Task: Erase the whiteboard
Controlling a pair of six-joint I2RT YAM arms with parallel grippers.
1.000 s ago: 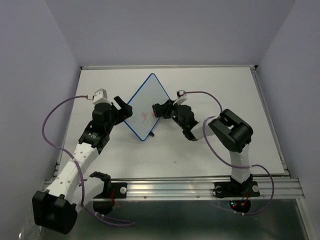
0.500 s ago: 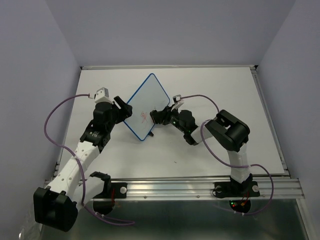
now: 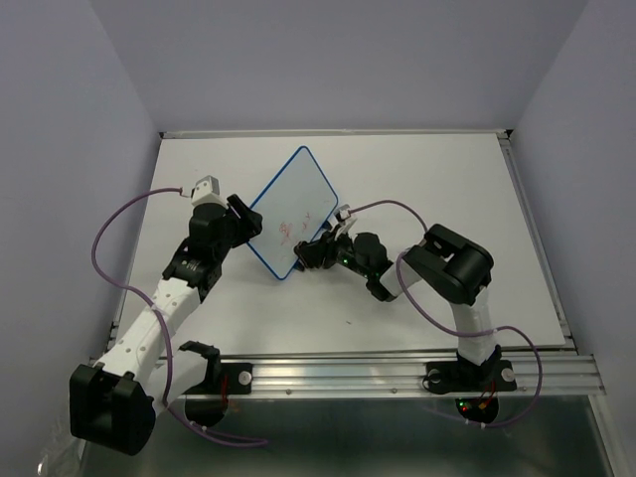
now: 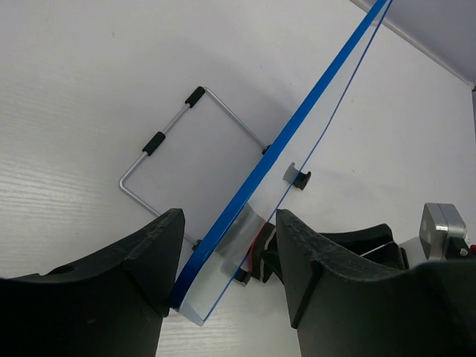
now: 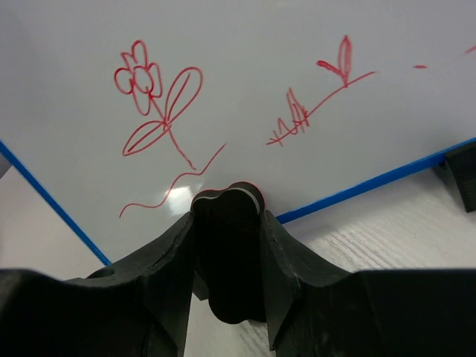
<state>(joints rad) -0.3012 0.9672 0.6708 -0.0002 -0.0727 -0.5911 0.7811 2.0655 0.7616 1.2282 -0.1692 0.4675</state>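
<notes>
The whiteboard (image 3: 294, 212), white with a thin blue rim, stands tilted on its wire stand (image 4: 169, 160) mid-table. Red drawings cover it: a flower (image 5: 152, 97) and a scribble (image 5: 312, 104). My right gripper (image 3: 316, 251) is shut on the black-and-red eraser (image 5: 227, 260) and presses it against the board's lower face (image 5: 245, 44), just under a wavy red line. My left gripper (image 3: 244, 221) is open and straddles the board's edge at its left corner. Its left finger (image 4: 141, 260) touches the blue rim; the right finger stands apart.
The board sits on a white tabletop (image 3: 447, 189) enclosed by pale violet walls. A metal rail (image 3: 397, 370) runs along the near edge by the arm bases. Purple cables (image 3: 109, 248) loop from both wrists. A small dark speck (image 3: 349, 321) lies on the table in front.
My right gripper has slid the eraser down the board's face toward its lower edge. The left gripper has stayed at the board's left edge, shifting only slightly.
</notes>
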